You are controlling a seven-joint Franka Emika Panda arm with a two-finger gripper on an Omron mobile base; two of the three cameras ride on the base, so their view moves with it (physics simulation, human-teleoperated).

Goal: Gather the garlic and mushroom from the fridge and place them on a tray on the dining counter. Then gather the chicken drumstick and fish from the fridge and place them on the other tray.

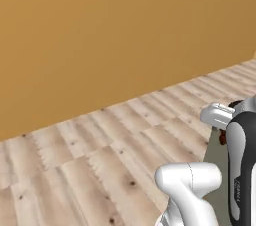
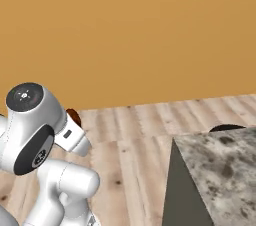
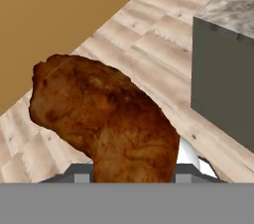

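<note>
A browned chicken drumstick (image 3: 104, 119) sits between my gripper's (image 3: 133, 177) jaws, which are shut on its lower end; its fat end sticks up toward the wall. In the right base view a small brown bit of the drumstick (image 2: 73, 116) peeks out past the hand, with the gripper (image 2: 75, 122) raised above the floor. The left base view catches the hand at the right edge and a sliver of the drumstick (image 1: 222, 139) beneath it. The dining counter (image 2: 220, 170), with its marble top, has a corner at the lower right, and the counter (image 3: 223, 84) stands right of the drumstick in the hand view.
An orange wall (image 2: 130, 30) spans the background above a light wood plank floor (image 1: 90, 160). A black stool (image 2: 227, 128) shows behind the counter's far edge. The counter's dark side panel (image 1: 216, 170) stands close to the arm.
</note>
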